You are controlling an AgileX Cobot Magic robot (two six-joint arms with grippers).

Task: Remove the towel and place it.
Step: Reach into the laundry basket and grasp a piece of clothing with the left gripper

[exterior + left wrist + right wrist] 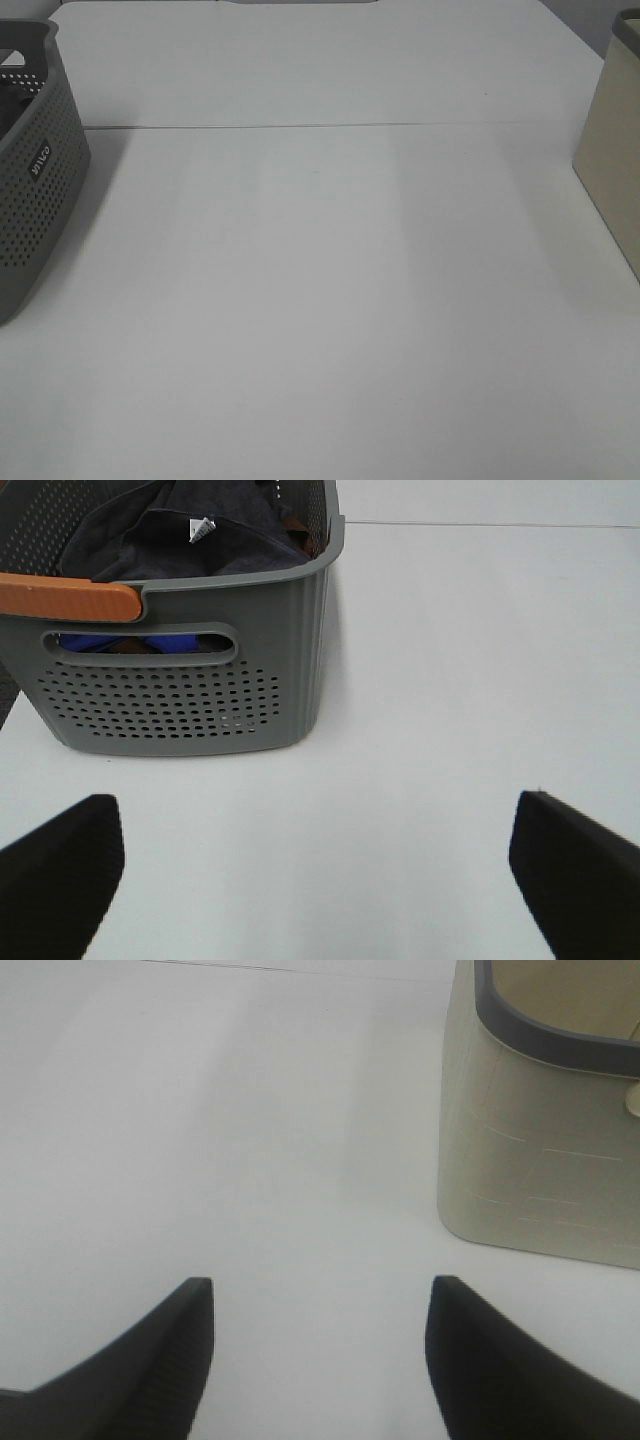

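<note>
Dark, matt cloth for the towel (140, 535). Matt grey perforated plastic for the basket (285, 630); smooth white finish for the table (330, 300).

The only lettering is a short white brand mark on a dark plate on the side wall of the grey perforated basket (30, 200), tilted and too blurred to spell out, while the small white tag (202, 527) on the towel (110, 540) shows no legible print.

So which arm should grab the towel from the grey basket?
Left. The open left gripper faces the grey basket holding the towel; the right gripper faces only the beige bin.
</note>
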